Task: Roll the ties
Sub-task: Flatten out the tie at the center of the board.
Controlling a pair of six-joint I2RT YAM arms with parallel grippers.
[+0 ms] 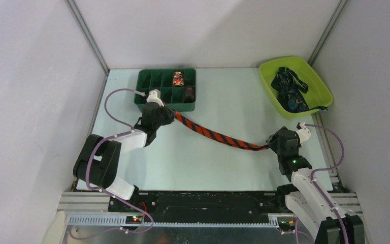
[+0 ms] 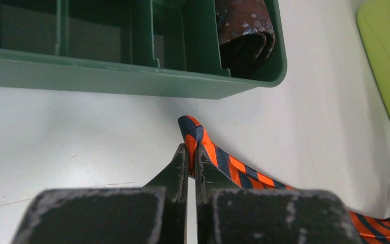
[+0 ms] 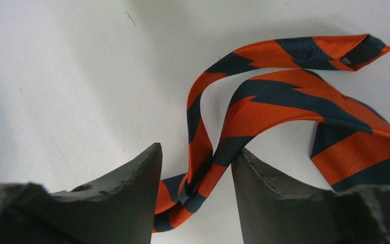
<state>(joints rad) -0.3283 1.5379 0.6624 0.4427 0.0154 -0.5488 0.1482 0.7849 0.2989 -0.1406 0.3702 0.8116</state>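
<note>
A red-orange tie with dark diagonal stripes (image 1: pixel 213 134) stretches across the table between my two grippers. My left gripper (image 2: pixel 192 148) is shut on its folded middle, just in front of the green tray; in the top view this gripper (image 1: pixel 168 115) sits at the tie's left end. My right gripper (image 3: pixel 197 155) is open, its jaws standing either side of the twisted, folded tie (image 3: pixel 203 168) near its wide pointed end (image 3: pixel 365 48). In the top view the right gripper (image 1: pixel 273 142) is at the tie's right end. Dark navy patterned ties (image 1: pixel 290 89) lie heaped in the lime bin.
A green compartment tray (image 1: pixel 147 79) at the back holds a colourful roll (image 1: pixel 178 79) and a dark brown roll (image 1: pixel 189 93), the latter also in the left wrist view (image 2: pixel 244 35). A lime-green bin (image 1: pixel 320 84) stands at the back right. Purple cables loop from both arms.
</note>
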